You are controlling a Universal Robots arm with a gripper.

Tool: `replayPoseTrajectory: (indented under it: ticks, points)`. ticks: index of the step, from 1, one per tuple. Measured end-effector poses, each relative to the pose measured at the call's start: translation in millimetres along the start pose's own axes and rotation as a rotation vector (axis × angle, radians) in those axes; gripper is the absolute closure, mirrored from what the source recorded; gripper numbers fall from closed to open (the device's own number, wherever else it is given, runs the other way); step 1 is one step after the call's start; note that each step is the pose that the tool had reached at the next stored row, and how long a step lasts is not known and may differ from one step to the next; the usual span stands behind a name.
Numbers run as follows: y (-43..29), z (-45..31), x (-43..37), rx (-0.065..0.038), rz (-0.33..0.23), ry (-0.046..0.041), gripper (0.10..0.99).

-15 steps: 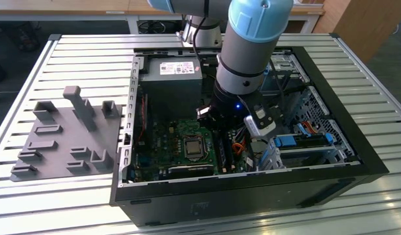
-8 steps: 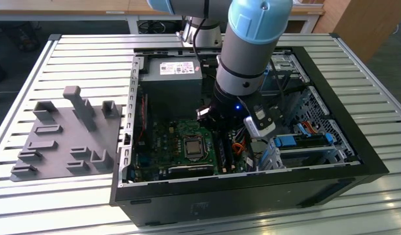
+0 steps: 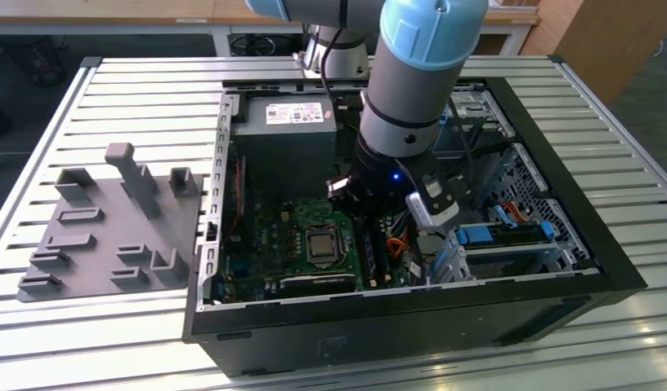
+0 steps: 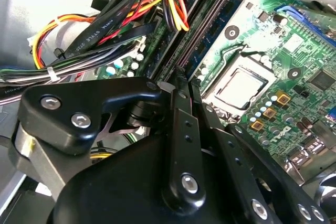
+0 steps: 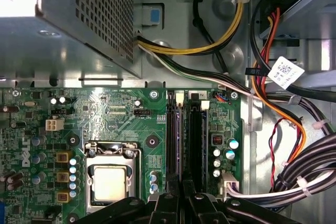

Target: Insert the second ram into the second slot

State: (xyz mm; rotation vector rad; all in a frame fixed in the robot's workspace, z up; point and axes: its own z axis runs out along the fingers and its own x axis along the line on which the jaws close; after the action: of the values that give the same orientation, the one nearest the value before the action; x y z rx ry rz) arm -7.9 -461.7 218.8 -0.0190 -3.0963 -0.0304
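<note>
Slatted table (image 3: 127,90), open case (image 3: 550,204); gripper (image 5: 181,195) over slots (image 5: 184,129), grasp unclear — ram (image 5: 179,129) wants square, even seating.

Slatted metal table (image 3: 116,90), wooden desks (image 3: 116,10) behind, dark floor (image 3: 13,81).

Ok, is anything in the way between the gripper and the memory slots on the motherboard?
Nothing visible. In the first wrist view the gripper sits close over the memory slots with no cable across them; the cable bundle lies beside the board.
</note>
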Motion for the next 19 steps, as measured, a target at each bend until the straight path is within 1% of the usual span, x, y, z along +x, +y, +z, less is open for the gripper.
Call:
replayPoseTrajectory:
  ticks: [7, 12, 19]
  points:
    - [-0.1, -0.1, 0.0, 0.0, 0.0, 0.0, 0.949]
    - [-0.4, 0.1, 0.0, 0.002, 0.001, 0.0, 0.949]
    - [-0.4, 1.6, -0.1, 0.003, 0.015, -0.0003, 0.949]
